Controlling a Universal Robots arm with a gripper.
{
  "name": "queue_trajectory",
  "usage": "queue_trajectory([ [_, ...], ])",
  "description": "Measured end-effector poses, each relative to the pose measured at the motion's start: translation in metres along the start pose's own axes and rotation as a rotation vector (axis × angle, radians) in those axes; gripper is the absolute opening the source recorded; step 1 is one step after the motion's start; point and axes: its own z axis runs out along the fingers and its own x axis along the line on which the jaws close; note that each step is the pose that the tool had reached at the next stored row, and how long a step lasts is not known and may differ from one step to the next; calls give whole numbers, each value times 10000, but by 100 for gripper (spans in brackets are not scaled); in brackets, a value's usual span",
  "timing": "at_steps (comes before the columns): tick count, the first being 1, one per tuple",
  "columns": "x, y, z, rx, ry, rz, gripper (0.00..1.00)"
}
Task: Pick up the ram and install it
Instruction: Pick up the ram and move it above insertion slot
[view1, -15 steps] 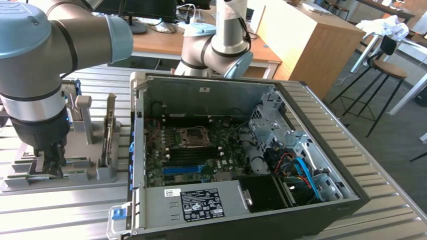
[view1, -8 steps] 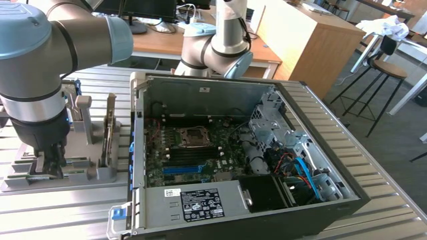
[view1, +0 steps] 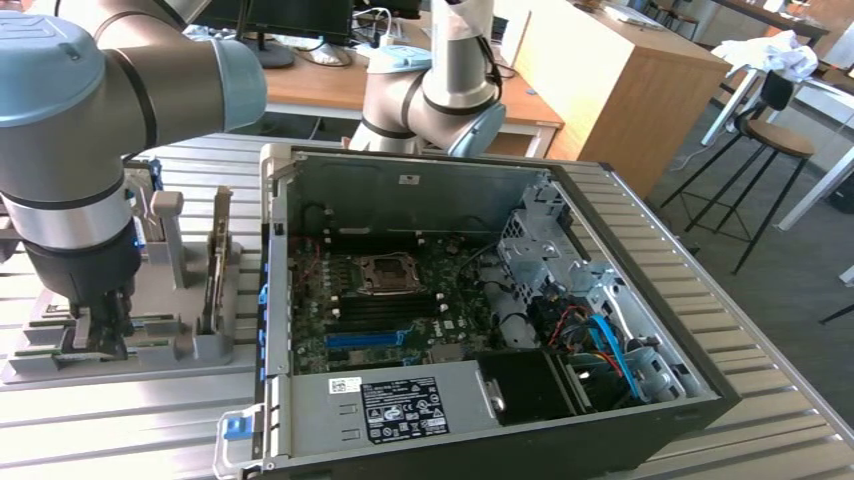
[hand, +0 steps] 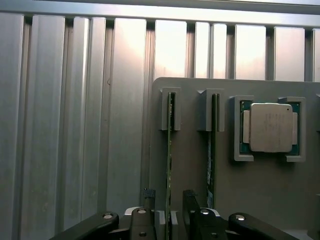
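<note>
Ribbed aluminium tabletop (view1: 134, 430) is carrying two items: a grey plastic holder block (view1: 174, 350) at the exterior view's left and, beside it, an open black computer case (view1: 400, 190) with its green motherboard (view1: 387, 310) lying exposed. The ram (hand: 169, 145), a long, narrow green circuit-board stick, is standing on edge in a slot of the holder block, with its long axis running straight away from the black two-finger gripper (hand: 168, 202). (A second, similar green stick (hand: 211, 150) is occupying the neighbouring slot, and a square silver processor chip (hand: 270, 127) is sitting in a further recess.) The gripper is hanging directly over the ram and straddling it, with one finger on each side of the board's thin edge. Its jaws are standing about half open, leaving a gap to the board on both sides. Nothing is being held, and the ram is sitting in its slot, not lifted.
</note>
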Motion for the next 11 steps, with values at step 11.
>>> queue_trajectory([
  [11, 0, 0, 1, 1, 0, 0, 34],
])
